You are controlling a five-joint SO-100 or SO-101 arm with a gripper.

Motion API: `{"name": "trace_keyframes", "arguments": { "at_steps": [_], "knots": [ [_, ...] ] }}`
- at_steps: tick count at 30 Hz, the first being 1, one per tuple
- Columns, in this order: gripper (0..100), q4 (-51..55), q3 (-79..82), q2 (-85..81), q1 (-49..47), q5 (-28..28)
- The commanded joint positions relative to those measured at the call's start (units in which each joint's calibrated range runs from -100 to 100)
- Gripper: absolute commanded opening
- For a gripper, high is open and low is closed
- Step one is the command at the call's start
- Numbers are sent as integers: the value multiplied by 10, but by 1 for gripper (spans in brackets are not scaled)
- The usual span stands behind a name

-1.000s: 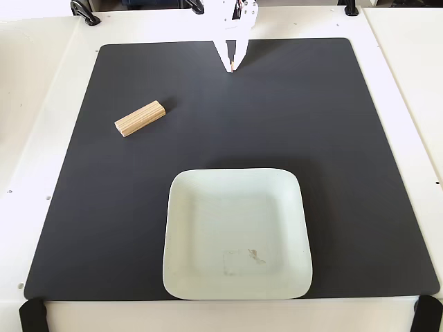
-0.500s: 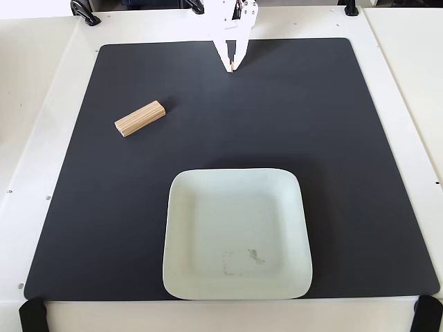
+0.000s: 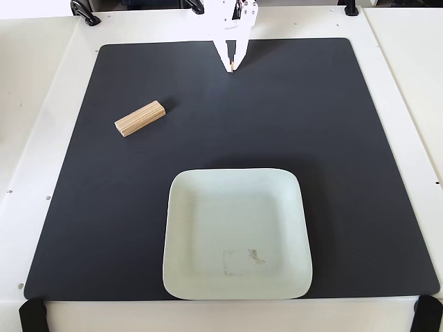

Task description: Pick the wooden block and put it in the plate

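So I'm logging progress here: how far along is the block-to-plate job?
Nothing looks done yet. The wooden block lies on the black mat, apart from the plate, which is empty. Nothing is in hand: the gripper sits at the mat's far edge, fingers together. The reach, grasp, carry and release all remain.

A black mat (image 3: 360,173) covers the white table (image 3: 34,90); black clamps (image 3: 86,14) at its edges

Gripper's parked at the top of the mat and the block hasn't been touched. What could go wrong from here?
1. The wooden block lies diagonally on the black mat; unless the wrist turns to match, the shut gripper may push it aside.
2. The plate has a raised rim; a low carry could clip it.
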Motion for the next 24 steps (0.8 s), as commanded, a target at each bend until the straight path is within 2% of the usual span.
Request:
{"name": "trace_keyframes", "arguments": {
  "at_steps": [1,24],
  "knots": [
    [2,4,2,1,-3,-1],
    [1,5,2,2,-2,-1]
  ]
}}
